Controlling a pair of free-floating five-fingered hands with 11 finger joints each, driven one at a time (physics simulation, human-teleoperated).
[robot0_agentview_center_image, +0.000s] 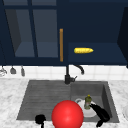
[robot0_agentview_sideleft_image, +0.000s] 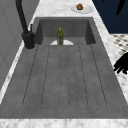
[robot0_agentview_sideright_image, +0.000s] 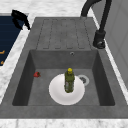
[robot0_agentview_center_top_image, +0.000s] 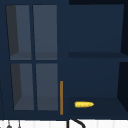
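Observation:
A green bottle stands upright on a white plate in the sink's right basin; the right side view has the bottle at the middle of the plate. My right hand hovers at the basin's front right, open, its fingers stretched toward the bottle but apart from it. My left hand hangs open at the front edge of the draining board, holding nothing; it also appears as the left hand and the left hand beside the front counter. A red ball sits front centre.
A black faucet rises behind the sink. A yellow corn cob lies on the open cabinet shelf, next to a glass door with a brass handle. A small red thing lies in the basin. A plate with brown food sits on the right counter.

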